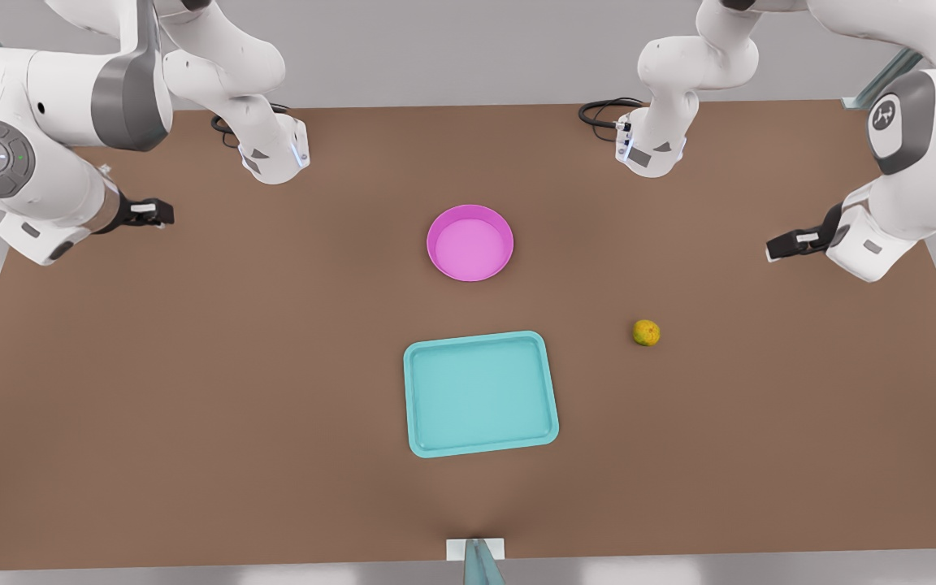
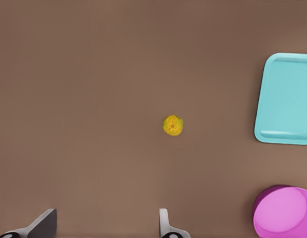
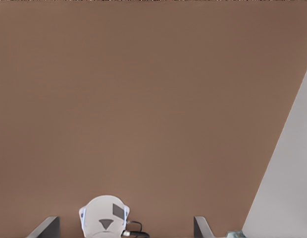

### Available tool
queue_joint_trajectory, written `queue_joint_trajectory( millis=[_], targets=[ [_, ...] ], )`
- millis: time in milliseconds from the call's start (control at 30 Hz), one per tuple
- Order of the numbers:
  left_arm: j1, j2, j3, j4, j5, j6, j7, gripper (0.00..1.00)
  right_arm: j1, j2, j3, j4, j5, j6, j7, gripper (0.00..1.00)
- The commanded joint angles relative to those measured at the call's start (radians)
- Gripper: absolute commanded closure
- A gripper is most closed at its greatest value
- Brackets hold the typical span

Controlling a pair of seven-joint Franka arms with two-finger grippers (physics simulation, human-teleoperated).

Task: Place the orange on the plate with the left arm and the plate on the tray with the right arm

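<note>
1. The orange (image 1: 646, 332) is yellow-orange with greenish blotches.
2. The plate (image 1: 470, 243) has a bright magenta rim and a lighter pink inside.
3. The tray (image 1: 480, 393) is plain light teal, its rim slightly paler.
4. The table (image 1: 192, 366) is an even matte brown.
5. The arms (image 1: 915, 162) are white with grey joint bands.
6. The left gripper (image 2: 106, 225) has grey fingers; the right gripper (image 3: 126, 228) has grey fingers too.

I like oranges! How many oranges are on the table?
1. The orange sits alone on the brown table, toward the front view's right of the tray, apart from the plate.
</note>
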Motion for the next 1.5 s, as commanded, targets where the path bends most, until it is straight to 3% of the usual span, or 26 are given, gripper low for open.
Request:
queue_joint_trajectory(
  millis=[0,33,100,267,500,633,1467],
  targets=[
    [-0.001,-0.006,0.001,-0.017,0.000,0.020,-0.088,0.00,0.001,-0.001,-0.001,0.000,0.000,0.024,-0.015,0.00],
    [-0.001,-0.010,0.001,-0.042,0.002,0.041,-0.088,0.00,0.001,-0.001,-0.001,0.000,0.000,0.024,-0.015,0.00],
    [-0.041,-0.001,0.001,-0.293,0.002,0.246,-0.108,0.00,0.001,-0.001,-0.001,0.000,0.000,0.024,-0.015,0.00],
    [-0.107,0.166,0.000,-0.566,-0.008,0.742,-0.101,0.00,0.001,0.000,-0.002,0.000,0.000,0.023,-0.014,0.00],
    [-0.136,0.232,-0.003,-0.744,-0.054,1.099,-0.053,0.00,0.003,0.003,-0.001,-0.011,0.000,0.023,-0.014,0.00],
    [-0.155,0.233,-0.002,-0.772,-0.055,1.044,0.203,0.00,0.003,0.005,-0.001,-0.016,0.000,0.024,-0.014,0.00],
    [-0.168,0.341,0.001,-0.743,-0.049,1.159,0.205,0.00,0.016,0.019,-0.001,-0.017,0.000,0.030,-0.014,0.00]
  ],
)
